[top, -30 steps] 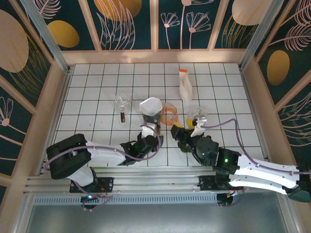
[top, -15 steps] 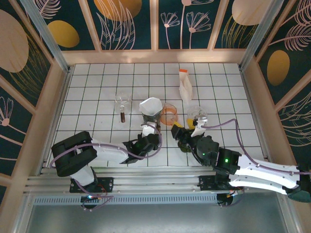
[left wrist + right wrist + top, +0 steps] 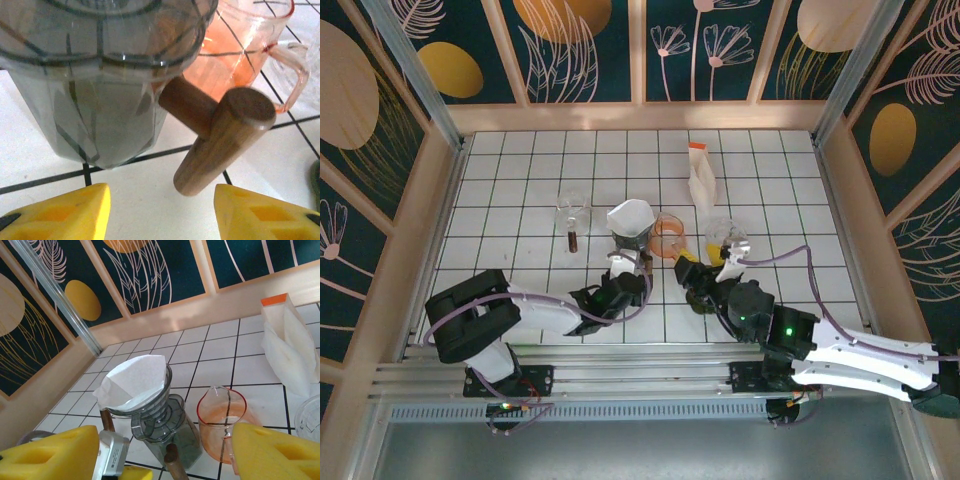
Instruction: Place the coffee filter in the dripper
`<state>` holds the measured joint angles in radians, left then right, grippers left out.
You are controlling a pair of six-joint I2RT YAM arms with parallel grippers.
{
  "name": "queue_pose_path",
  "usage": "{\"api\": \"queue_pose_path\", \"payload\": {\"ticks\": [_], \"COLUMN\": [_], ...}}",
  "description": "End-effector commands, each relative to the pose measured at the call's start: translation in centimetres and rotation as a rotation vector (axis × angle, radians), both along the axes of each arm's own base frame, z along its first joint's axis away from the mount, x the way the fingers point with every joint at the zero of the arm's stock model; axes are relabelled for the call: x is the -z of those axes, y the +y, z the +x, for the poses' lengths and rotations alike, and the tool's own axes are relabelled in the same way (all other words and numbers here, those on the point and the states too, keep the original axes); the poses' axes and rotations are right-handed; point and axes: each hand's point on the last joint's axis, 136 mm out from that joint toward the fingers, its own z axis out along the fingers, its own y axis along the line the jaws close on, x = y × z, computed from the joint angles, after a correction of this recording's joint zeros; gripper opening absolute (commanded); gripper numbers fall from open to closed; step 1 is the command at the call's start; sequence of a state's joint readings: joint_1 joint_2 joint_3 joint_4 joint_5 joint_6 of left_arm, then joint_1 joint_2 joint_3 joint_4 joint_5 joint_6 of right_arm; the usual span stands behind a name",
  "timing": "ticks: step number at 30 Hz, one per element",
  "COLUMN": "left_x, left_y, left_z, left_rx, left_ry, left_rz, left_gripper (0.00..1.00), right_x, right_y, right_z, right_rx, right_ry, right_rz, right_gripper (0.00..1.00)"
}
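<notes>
Filter [image 3: 132,381], a creased white paper cone, sits in the ribbed dripper [image 3: 159,399].

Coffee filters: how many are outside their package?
1: the white filter sits in the dripper, left of the pink jug. The package behind may hide more.
</notes>
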<state>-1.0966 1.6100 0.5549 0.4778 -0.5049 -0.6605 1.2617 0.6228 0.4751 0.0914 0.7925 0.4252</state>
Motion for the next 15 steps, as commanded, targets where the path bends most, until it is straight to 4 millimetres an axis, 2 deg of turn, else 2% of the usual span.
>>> {"api": "queue_pose_path", "payload": {"ticks": [1, 4, 11, 15], "left_x": [-0.9, -0.4, 0.5, 0.1], "left_y": [-1.0, -1.7, -2.0, -1.8], "left_z": [-0.6, -0.4, 0.9, 1.8], "left_rx": [0.033, 0.035, -0.002, -0.015], "left_ry": [-0.017, -0.01, -0.007, -0.008], "left_rz": [-0.038, -0.018, -0.008, -0.023], "left_gripper": [0.69, 0.71, 0.64, 0.61], "right_x": [0.4, 0.5, 0.5, 0.6], "right_y": [-1.1, -1.1, -1.8, -2.2], "right_z": [0.4, 0.4, 0.2, 0.0], "right_rx": [0.054, 0.053, 0.054, 0.058], "right_ry": [-0.006, -0.004, 0.008, 0.009], "right_rz": [-0.009, -0.003, 0.002, 0.01], "right_gripper": [0.71, 0.71, 0.71, 0.71]}}
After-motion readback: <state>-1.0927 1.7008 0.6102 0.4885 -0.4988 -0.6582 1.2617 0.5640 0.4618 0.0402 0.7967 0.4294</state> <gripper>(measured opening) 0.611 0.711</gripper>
